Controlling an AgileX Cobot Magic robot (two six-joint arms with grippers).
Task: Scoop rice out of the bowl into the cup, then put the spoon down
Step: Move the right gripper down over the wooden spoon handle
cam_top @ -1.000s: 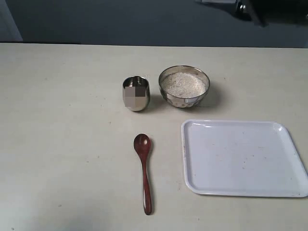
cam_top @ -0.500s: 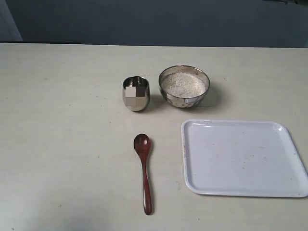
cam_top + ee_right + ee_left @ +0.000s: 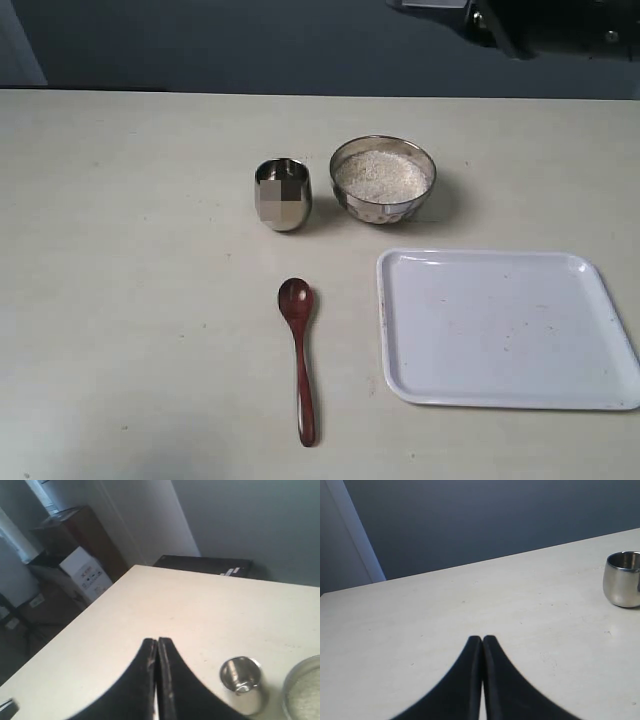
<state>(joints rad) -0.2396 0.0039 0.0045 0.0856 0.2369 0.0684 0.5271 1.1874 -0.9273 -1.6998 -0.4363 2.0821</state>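
Black left gripper (image 3: 482,640) was pinched fully together, gripping nothing, well above the cream table (image 3: 130,250) with the cup (image 3: 283,195) off to one side of it. That cup stood upright just beside the bowl (image 3: 383,180), a small gap between them, and the bowl was filled nearly to the rim with rice (image 3: 381,172). Spoon (image 3: 299,352) lay flat on the table nearer the camera than the cup, scoop end toward it, well apart from both grippers. White tray (image 3: 505,327) sat just right of the spoon, in front of the bowl. Right gripper (image 3: 157,641) was squeezed together too, holding nothing, up above the table with cup and bowl in its view.
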